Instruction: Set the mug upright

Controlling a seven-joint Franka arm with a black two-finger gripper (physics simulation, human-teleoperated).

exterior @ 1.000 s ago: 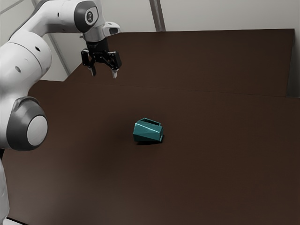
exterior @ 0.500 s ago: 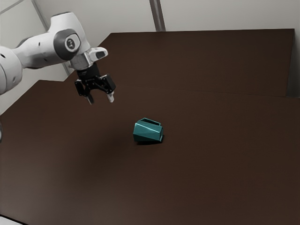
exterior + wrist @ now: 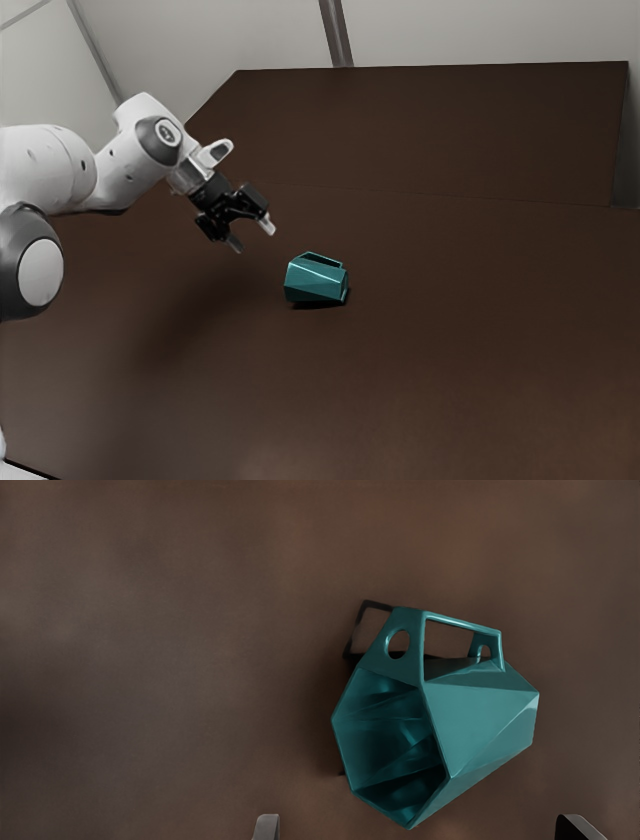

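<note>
A glossy teal faceted mug lies sideways mid-frame; the black two-finger gripper, spread wide at its upper left, should straddle it squarely before closing.

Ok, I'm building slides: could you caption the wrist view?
Teal faceted mug lying on its side on a brown table, the open hand nearby.

one mug, one arm, one table
</note>
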